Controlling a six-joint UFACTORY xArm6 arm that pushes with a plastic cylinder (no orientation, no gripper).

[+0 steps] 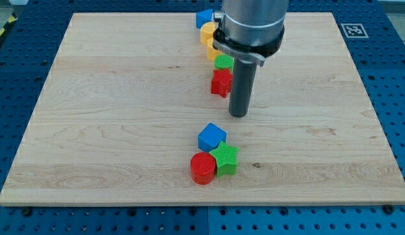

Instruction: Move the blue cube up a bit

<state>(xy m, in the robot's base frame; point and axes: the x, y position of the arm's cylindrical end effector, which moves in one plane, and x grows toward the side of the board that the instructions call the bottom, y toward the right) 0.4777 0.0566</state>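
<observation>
The blue cube (211,137) sits low in the middle of the wooden board (111,117). It touches a red cylinder (203,168) below it and a green star block (225,159) at its lower right. My tip (238,115) is above and slightly right of the blue cube, with a small gap between them. The rod rises into the arm's grey body at the view's top.
A column of blocks stands near the view's top centre: a blue block (203,17), a yellow block (207,31), another yellow block (210,49), a green block (222,62) and a red star block (221,83), just left of the rod.
</observation>
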